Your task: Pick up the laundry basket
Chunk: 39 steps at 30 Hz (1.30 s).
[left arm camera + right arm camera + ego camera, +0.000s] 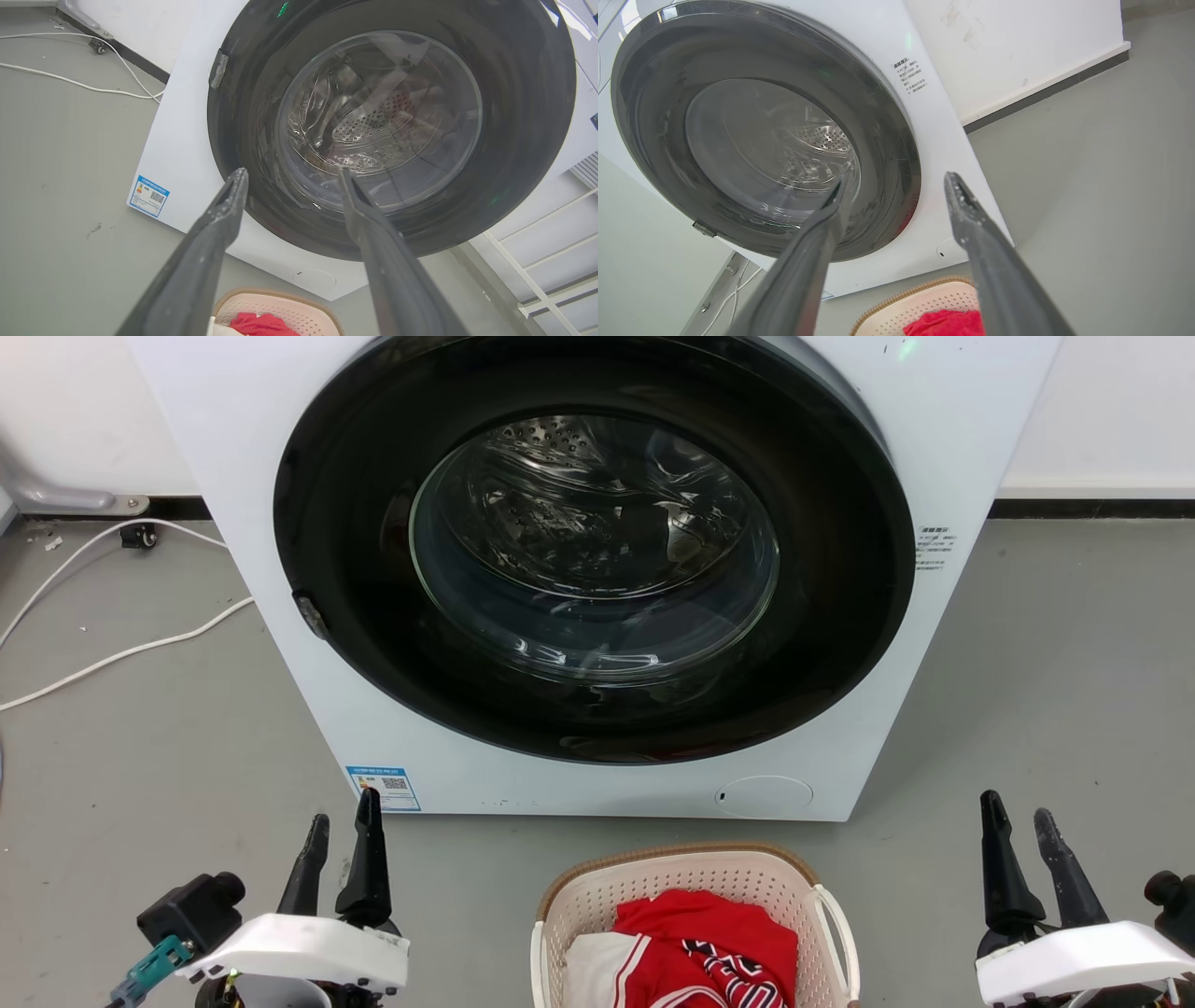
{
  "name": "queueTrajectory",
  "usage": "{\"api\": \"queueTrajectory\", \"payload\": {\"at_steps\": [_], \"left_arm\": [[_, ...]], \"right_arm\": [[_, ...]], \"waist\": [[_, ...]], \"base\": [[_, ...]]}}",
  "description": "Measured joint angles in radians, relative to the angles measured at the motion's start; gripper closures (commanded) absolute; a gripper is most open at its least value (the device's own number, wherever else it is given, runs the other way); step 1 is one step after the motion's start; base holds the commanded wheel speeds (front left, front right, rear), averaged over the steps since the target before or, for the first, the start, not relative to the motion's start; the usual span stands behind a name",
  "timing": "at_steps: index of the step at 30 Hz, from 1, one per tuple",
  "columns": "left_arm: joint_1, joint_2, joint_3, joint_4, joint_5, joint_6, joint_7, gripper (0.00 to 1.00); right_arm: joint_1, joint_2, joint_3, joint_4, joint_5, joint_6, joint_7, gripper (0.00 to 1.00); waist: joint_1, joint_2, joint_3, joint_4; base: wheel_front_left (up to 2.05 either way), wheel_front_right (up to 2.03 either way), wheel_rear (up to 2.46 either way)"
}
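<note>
left fingers and right fingers spread, empty, laundry basket between them, untouched

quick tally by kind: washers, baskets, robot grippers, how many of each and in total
washer: 1
laundry basket: 1
grippers: 2, the left gripper and the right gripper
total: 4

All 3 views face the washer.
</note>
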Motion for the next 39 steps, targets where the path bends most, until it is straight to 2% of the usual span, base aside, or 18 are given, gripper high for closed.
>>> {"api": "queueTrajectory", "payload": {"at_steps": [19,39], "left_arm": [[0.016,0.001,-0.03,0.019,0.238,-0.003,-0.05,0.0],[0.033,0.002,-0.051,0.044,0.426,0.009,-0.098,0.0]], "right_arm": [[0.033,0.0,0.015,-0.023,-0.241,0.0,-0.052,0.0],[0.067,0.0,0.012,-0.024,-0.449,0.0,-0.098,0.0]], "waist": [[0.0,0.0,0.001,0.001],[0.0,0.0,-0.005,0.008]], "base": [[0.0,0.0,0.0],[0.0,0.0,0.0]]}}
